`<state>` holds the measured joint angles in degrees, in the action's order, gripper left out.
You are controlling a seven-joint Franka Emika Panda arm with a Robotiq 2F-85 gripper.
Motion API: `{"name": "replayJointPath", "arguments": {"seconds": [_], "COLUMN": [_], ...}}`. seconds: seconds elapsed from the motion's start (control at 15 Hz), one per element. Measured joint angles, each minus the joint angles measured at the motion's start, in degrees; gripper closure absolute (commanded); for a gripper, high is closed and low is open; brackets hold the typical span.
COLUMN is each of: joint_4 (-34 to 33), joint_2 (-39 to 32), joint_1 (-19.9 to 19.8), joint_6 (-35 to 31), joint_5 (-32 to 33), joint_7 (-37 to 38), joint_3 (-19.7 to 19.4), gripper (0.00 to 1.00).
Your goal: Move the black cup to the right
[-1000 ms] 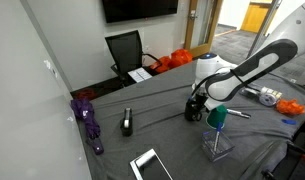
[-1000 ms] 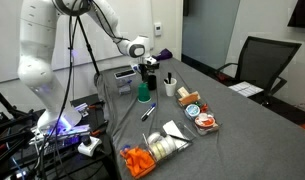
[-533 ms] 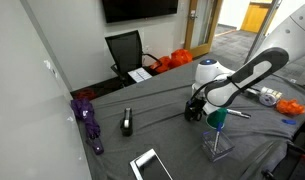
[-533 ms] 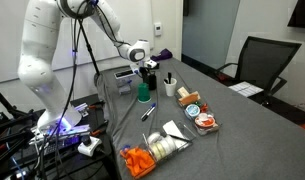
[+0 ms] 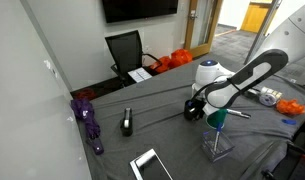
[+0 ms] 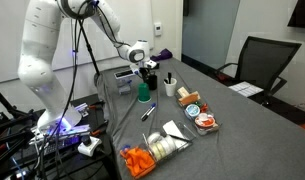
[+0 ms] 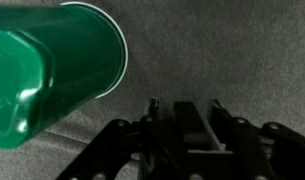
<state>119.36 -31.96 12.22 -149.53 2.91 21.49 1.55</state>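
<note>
Seemingly little is done yet: the black cup [image 5: 193, 113] is on the desk [image 5: 157, 128] beside the green cup [image 7: 52, 70], right at the end effector [image 7: 182, 108], and that is partly open, though we cannot tell whether it is closing, so the shift to the right remains.

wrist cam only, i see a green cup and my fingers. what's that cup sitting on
Observer: The green cup sits on the grey table cloth.
Operator: anything else close by
Observer: A pale cup with utensils in it stands beside the green one.
Operator: and the cup i'm after
Observer: In an exterior view a dark shape at the tip of the gripper is likely the black cup. It is too small to tell whether it is gripped.
</note>
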Motion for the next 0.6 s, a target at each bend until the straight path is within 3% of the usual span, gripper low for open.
{"name": "replayJointPath", "arguments": {"seconds": [0.2,0.27,0.6], "joint_4": [0.7,1.0,2.1], "joint_2": [0.0,0.0,0.0], "joint_1": [0.0,0.0,0.0], "joint_6": [-1.1,-1.6,-4.1], "joint_5": [0.0,0.0,0.0], "joint_7": [-0.4,-0.5,-0.9], "joint_3": [0.0,0.0,0.0], "gripper": [0.97,1.00,0.95]}}
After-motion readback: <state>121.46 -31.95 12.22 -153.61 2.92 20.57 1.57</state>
